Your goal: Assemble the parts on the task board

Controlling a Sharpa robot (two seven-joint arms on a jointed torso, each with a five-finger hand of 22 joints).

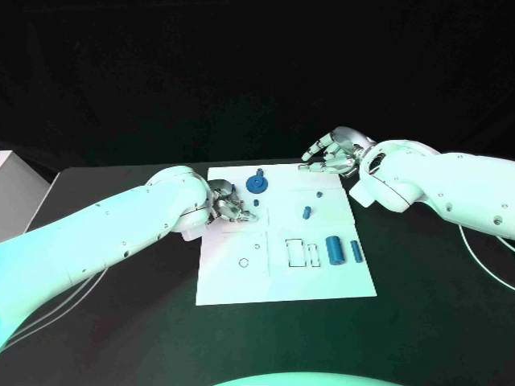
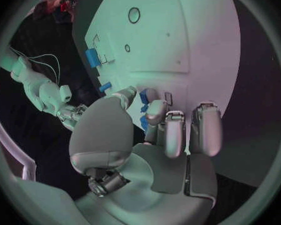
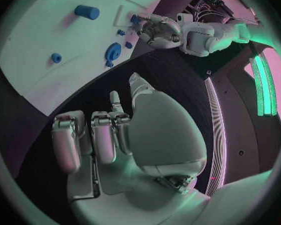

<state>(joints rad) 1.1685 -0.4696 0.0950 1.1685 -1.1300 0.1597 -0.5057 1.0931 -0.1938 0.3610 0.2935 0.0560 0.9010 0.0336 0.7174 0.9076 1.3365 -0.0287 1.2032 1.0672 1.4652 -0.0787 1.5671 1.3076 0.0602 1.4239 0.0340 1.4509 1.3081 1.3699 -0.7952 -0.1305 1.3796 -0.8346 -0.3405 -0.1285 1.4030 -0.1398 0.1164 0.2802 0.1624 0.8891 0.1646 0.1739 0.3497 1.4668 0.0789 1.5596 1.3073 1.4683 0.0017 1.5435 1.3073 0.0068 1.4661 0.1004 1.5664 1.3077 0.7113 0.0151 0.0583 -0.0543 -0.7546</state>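
Note:
The white task board (image 1: 283, 277) lies in the middle of the black table. On it are a blue gear (image 1: 257, 183) at the far end, a small blue part (image 1: 307, 212) near the middle, and a blue cylinder (image 1: 335, 249) beside a blue bar (image 1: 355, 250) on the right. My left hand (image 1: 230, 206) is at the board's left edge. In the left wrist view a small blue part (image 2: 144, 97) sits pinched between its thumb and fingers. My right hand (image 1: 333, 152) hovers beyond the board's far right corner, holding nothing, its fingers (image 3: 104, 135) loosely apart.
Outlined slots (image 1: 294, 252) and a small ring mark (image 1: 244, 261) are on the near half of the board. A pale box (image 1: 5, 193) stands at the table's far left. Thin cables (image 1: 496, 257) hang by the right arm.

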